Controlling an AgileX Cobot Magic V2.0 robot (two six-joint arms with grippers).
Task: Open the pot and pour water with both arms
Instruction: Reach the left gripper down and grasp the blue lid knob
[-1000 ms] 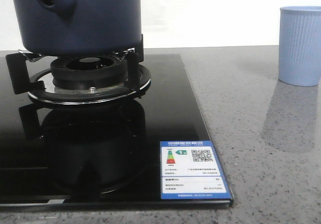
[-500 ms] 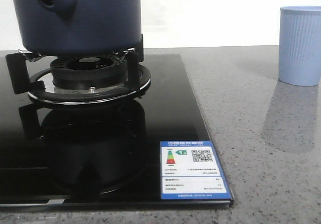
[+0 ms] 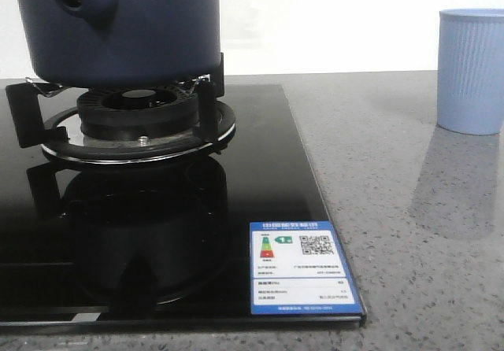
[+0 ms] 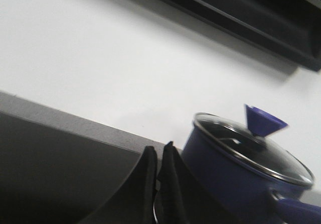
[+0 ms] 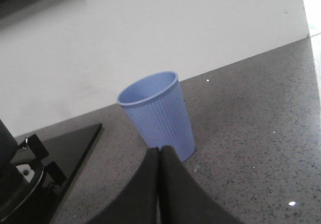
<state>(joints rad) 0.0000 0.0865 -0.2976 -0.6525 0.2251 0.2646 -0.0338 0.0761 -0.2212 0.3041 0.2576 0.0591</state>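
Note:
The dark navy pot (image 3: 126, 28) sits on the gas burner (image 3: 138, 123) at the far left of the front view, its side handle socket (image 3: 75, 1) facing forward. In the left wrist view the pot (image 4: 225, 179) wears a glass lid (image 4: 251, 151) with a blue knob (image 4: 263, 122). My left gripper (image 4: 158, 152) is shut and empty, just beside the pot's wall. The light blue ribbed cup (image 3: 470, 72) stands upright on the counter at the right. My right gripper (image 5: 159, 151) is shut and empty, close in front of the cup (image 5: 158, 114). Neither gripper shows in the front view.
A black glass hob (image 3: 260, 170) with a blue and white energy label (image 3: 303, 278) covers the left half of the grey speckled counter (image 3: 409, 233). A white wall stands behind, with a dark hood (image 4: 241, 13) above the pot.
In the front view the pot, burner and hob sit a few pixels further left than before. The cup has not moved.

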